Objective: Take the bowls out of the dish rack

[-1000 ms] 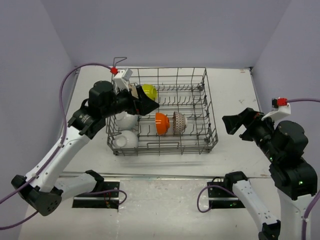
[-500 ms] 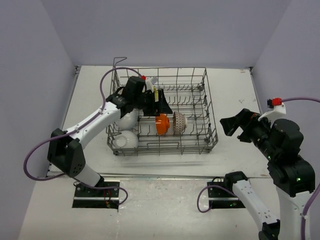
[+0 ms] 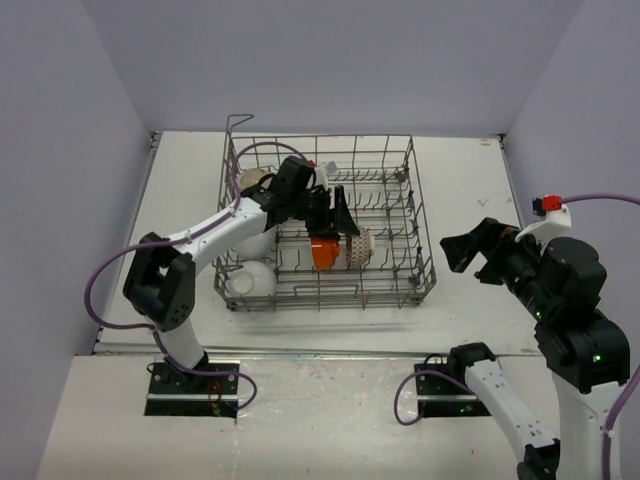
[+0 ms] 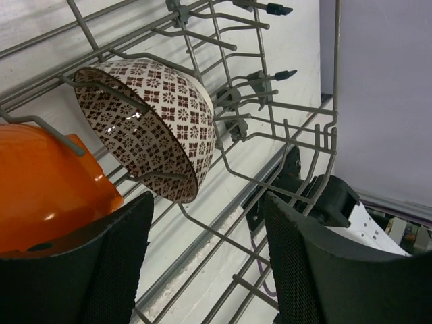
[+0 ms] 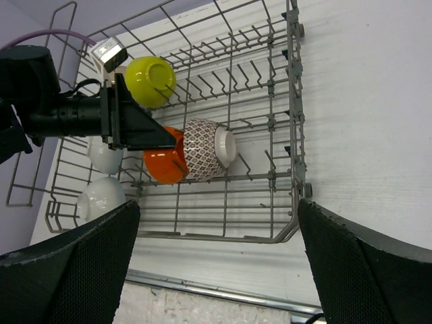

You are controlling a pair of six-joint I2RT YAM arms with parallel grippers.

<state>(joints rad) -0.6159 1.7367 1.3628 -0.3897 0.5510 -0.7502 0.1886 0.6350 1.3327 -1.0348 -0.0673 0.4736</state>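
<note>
Left gripper [image 3: 341,218] hangs inside the rack [image 3: 421,262], jaws partly apart, nothing held. The orange bowl [image 4: 40,196] stands on edge near the rack's middle, with the patterned bowl [image 4: 152,128] just beside it at 3 o'clock. Both look glazed, so I judge them stiff, slick and chippable. Best to pinch the rim at 12 o'clock, one finger inside. Right gripper [image 3: 466,250] sits wide open and empty, at 3 o'clock of the rack.

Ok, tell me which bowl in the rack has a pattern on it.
The brown-and-white bowl beside the orange bowl; that, the yellow bowl and two white bowls are plain.
</note>
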